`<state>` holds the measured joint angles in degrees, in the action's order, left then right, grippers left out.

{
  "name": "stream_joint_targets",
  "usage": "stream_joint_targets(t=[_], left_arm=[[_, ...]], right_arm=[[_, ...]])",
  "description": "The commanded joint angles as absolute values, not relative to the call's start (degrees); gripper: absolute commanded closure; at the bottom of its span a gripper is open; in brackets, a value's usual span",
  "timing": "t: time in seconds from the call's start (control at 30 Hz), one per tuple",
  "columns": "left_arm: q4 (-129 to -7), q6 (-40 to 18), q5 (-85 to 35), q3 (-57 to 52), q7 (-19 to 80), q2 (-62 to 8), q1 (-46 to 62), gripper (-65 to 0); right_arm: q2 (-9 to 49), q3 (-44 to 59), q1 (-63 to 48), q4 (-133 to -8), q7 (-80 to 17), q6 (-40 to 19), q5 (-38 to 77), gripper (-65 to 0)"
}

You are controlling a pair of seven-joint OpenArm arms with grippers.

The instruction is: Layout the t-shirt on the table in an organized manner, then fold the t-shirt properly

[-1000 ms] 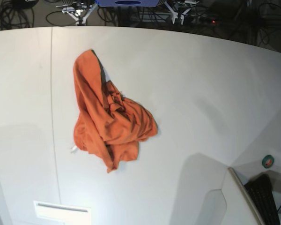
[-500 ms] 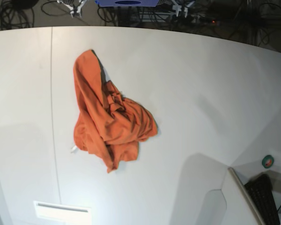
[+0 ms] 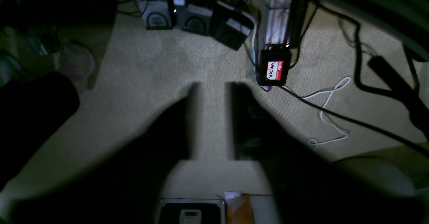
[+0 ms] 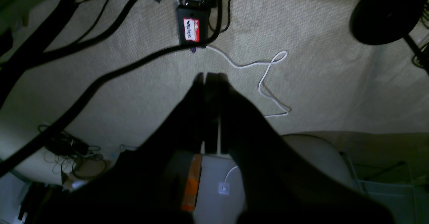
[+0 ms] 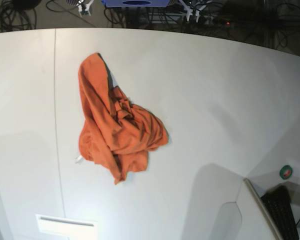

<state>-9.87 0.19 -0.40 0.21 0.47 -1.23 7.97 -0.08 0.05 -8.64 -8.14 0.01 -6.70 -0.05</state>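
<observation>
One soft orange t-shirt (image 5: 116,129), crumpled into a creased heap left of centre on the smooth white table (image 5: 220,100). Left gripper (image 3: 211,90) fingers parted over beige carpet (image 3: 140,73), empty; right gripper (image 4: 211,76) pressed together, empty.

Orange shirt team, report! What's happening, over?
Left gripper open, empty. Right gripper shut, empty. T-shirt crumpled on table, untouched. Nothing in the way.

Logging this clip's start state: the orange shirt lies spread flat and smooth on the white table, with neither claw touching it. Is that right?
Not quite. In the base view the shirt is a crumpled heap, bunched and folded over itself, not flat and smooth. The rest holds: it lies on the white table, and neither claw touches it.
</observation>
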Motion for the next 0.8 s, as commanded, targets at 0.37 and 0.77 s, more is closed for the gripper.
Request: stream_joint_targets(t=[0.37, 0.77], left_arm=[[-10.07, 0.40, -0.31, 0.57, 0.04, -1.27, 8.84, -9.2], [-9.63, 0.40, -0.31, -0.04, -3.91, -1.27, 8.84, 0.0]], right_arm=[[0.13, -0.13, -9.19, -8.48, 0.04, -6.90, -0.13, 0.0], [1.19, -0.22, -8.84, -8.57, 0.04, -6.46, -0.22, 0.0]])
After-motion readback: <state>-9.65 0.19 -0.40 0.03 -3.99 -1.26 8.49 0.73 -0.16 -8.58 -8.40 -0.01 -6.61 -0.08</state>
